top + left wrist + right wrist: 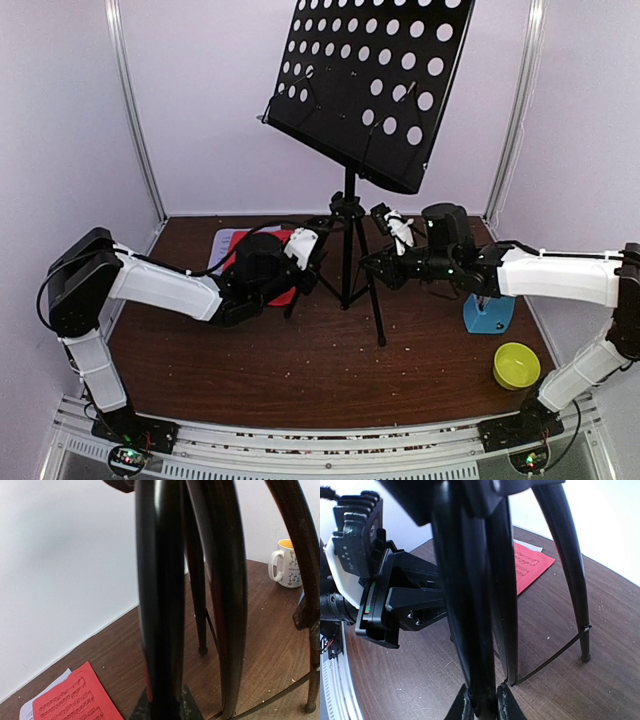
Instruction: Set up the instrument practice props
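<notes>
The black perforated music stand stands upright on its tripod in the middle of the table. My left gripper is shut on one black tripod leg, with a finger on each side of it at the bottom of the left wrist view. From the other side, my right gripper is shut on another leg, pinched between its fingertips. The red music sheet lies flat at the back left on the white sheet. The blue metronome sits under my right arm.
A yellow bowl sits near the front right. A white mug stands by the back wall. The stand's other legs and thin braces spread over the table between the arms. Walls close in the table on three sides.
</notes>
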Tool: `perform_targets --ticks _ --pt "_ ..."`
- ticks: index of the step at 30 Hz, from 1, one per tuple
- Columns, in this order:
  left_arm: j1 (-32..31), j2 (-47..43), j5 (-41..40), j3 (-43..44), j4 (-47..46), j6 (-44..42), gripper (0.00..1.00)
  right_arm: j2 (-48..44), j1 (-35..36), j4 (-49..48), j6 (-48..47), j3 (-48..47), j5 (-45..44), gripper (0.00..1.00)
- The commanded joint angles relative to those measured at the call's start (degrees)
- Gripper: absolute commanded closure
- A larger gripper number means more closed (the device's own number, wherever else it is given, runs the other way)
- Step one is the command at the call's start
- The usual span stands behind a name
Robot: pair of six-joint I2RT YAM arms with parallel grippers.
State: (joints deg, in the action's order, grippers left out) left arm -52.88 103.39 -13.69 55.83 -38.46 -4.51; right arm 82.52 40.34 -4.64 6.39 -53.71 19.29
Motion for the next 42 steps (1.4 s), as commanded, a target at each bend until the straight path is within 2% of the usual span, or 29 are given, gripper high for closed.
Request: perform_targets --ticks 1,5,14,16,21,28,33,34,35,38,40,42 --pt "-0.6 -0.7 3.8 -1.7 7.5 -3.0 0.89 1.8 -2.3 -0.2 -1.9 -3.3 -3.2 1.00" --pt "-0.5 -3.2 4.6 -1.7 8.3 -3.9 0.76 2.5 -2.3 2.1 -4.1 -4.6 0.7 1.00" --pt "0.3 -1.1 5.4 5.5 10.7 -4.9 0.72 2.8 -2.3 3.8 -4.4 -5.1 2.8 1.00" --pt "0.3 -0.8 6.5 6.2 11.0 -5.0 0.76 2.5 -2.3 4.6 -4.4 -5.3 2.4 1.00" --pt "0.6 -2.3 7.4 4.9 12.4 -4.7 0.99 0.3 -3.7 5.9 -3.4 -4.2 3.5 1.00" --pt "0.8 -5.9 5.9 -2.8 11.3 -3.0 1.00 -2.7 -7.1 8.8 -3.6 -1.2 4.7 1.00" --pt "0.9 -5.0 8.1 -1.4 12.4 -1.3 1.00 -1.2 -7.0 8.3 -3.9 -2.4 9.7 1.00" --pt "0.8 -4.8 8.8 -0.8 12.6 -0.9 1.00 -0.9 -6.8 7.7 -3.8 -2.5 11.0 0.94" --pt "0.7 -4.6 9.5 -0.2 13.0 -0.7 0.96 -1.0 -6.5 7.2 -3.6 -2.5 11.7 0.84" --pt "0.8 -5.0 11.9 1.0 14.1 -0.4 0.72 -1.8 -6.1 6.6 -3.8 -1.7 12.7 0.56" --pt "0.8 -6.3 13.5 0.2 14.0 -0.3 0.54 -3.4 -6.0 5.6 -3.8 0.7 12.9 0.23" --pt "1.0 -8.2 15.2 -1.5 13.4 0.1 0.42 -5.5 -6.1 3.8 -3.1 3.9 12.8 0.11"
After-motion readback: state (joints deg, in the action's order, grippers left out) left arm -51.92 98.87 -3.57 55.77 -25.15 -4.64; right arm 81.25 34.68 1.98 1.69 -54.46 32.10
